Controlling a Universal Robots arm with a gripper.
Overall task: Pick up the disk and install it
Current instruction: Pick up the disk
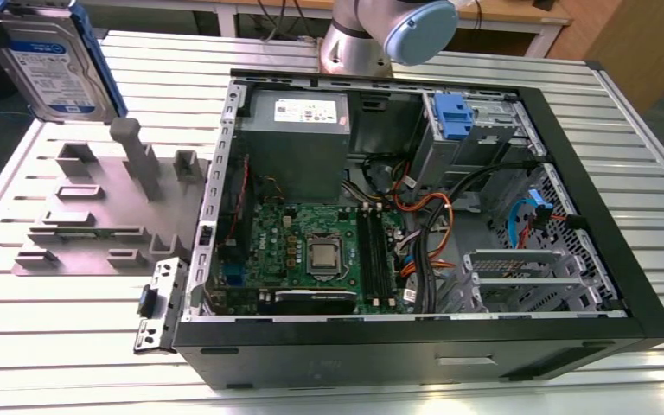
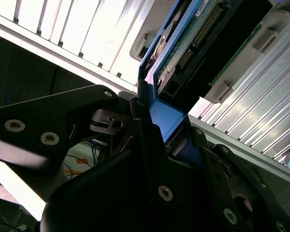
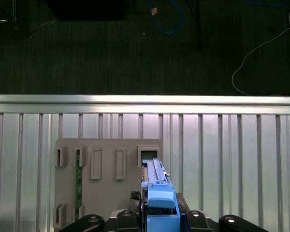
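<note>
blue-edged disk (image 1: 49,60) clamped edge-on in gripper (image 3: 160,215), held above fixture (image 1: 90,216) near bench (image 1: 67,346) edge. risk: grip seems on plastic edge only, so disk may slip or tilt, then clip case (image 1: 424,354) wall.

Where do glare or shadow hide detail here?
Exterior view: slats of the table shine, the computer case interior sits in shade. Second wrist view: slats behind the disk wash out white; the gripper clamping it is nearly black. First wrist view: bright band along the table edge, floor dark.

disk (image 1: 53,65) hangs clear; cables (image 1: 427,207) clutter case (image 1: 424,350).
</note>
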